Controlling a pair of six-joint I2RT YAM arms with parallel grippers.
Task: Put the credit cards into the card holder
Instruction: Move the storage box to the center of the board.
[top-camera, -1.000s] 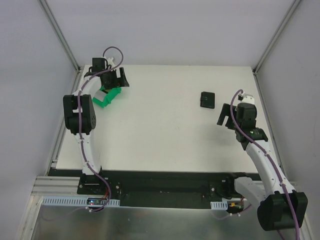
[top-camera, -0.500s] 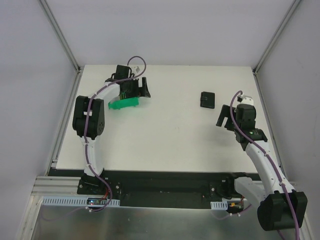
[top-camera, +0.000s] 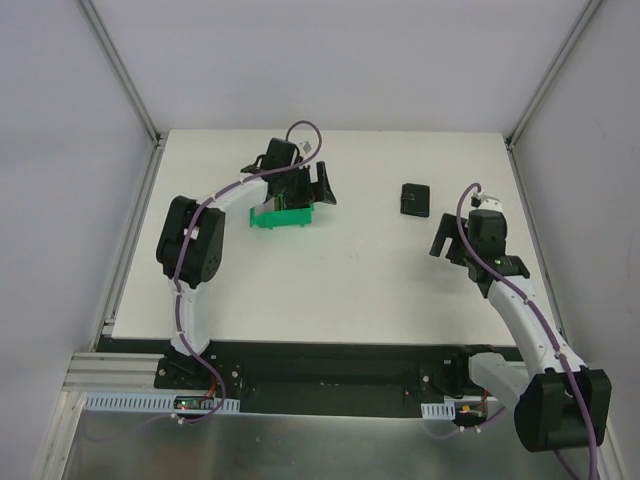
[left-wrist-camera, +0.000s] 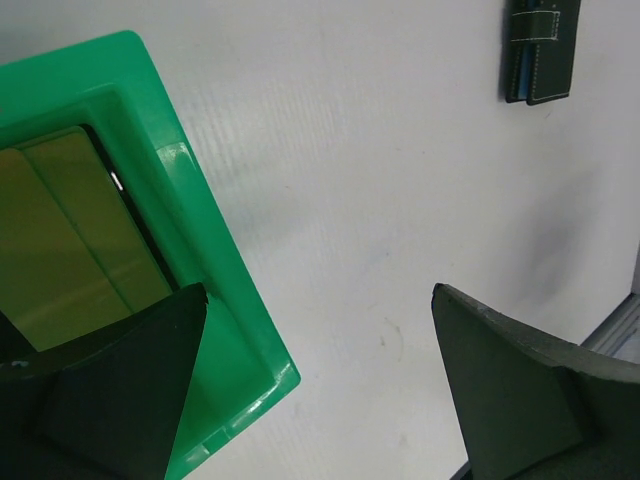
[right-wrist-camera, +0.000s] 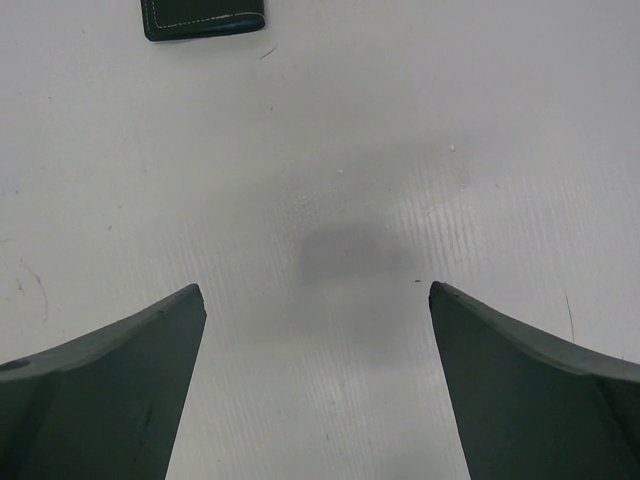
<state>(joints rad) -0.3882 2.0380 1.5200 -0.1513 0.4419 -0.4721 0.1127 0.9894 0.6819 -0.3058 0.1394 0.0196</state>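
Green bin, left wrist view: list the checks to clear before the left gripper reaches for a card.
1. Left gripper open: ok, fingers wide apart.
2. Credit cards visible in green bin: ok, gold ones lie flat inside.
3. Gripper centred over cards: not ok, it sits off the bin's side, over the table.
4. Card holder open to receive: not ok, it looks folded shut.
5. Right gripper open, clear of holder: ok.
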